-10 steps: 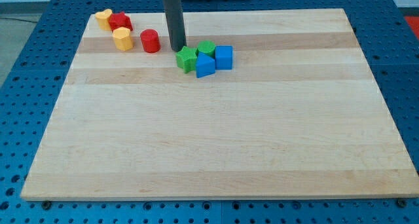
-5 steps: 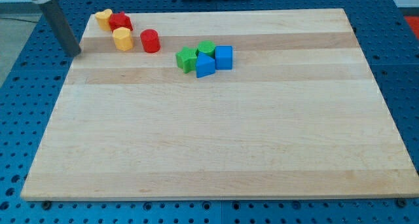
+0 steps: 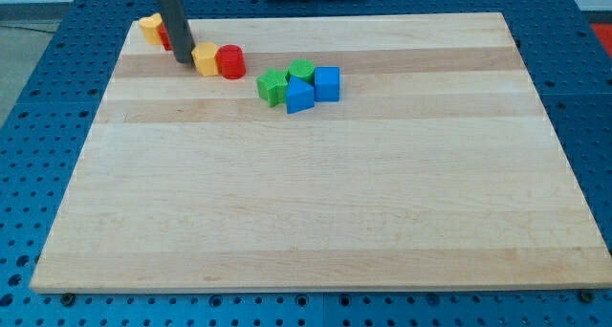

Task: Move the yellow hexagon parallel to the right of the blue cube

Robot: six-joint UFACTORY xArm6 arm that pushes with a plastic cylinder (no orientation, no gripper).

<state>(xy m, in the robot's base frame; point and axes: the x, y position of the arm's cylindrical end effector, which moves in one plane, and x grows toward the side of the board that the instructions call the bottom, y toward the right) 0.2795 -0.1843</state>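
Wooden board (image 3: pixel 316 203), pale, lying on a blue perforated table (image 3: pixel 29 155). No claw is fitted, so there is nothing to clench or release; the arm ends in a dark rod.

- My tip (image 3: pixel 182 63): near the view's top left, set against the left side of the yellow hexagon.
- Yellow hexagon (image 3: pixel 206 57): between the tip and the red cylinder, touching the cylinder on its right. Sits well to the view's left of the blue cube.
- Red cylinder (image 3: pixel 230 61): just right of the hexagon.
- Yellow block (image 3: pixel 150 27): top left corner, shape unclear.
- Red block (image 3: pixel 164 35): mostly hidden behind the rod.
- Green blocks (image 3: pixel 273 85), (image 3: pixel 301 71): clustered with the blue pieces.
- Blue wedge (image 3: pixel 299 97): in front of the cluster.
- Blue cube (image 3: pixel 327 83): right end of the cluster.
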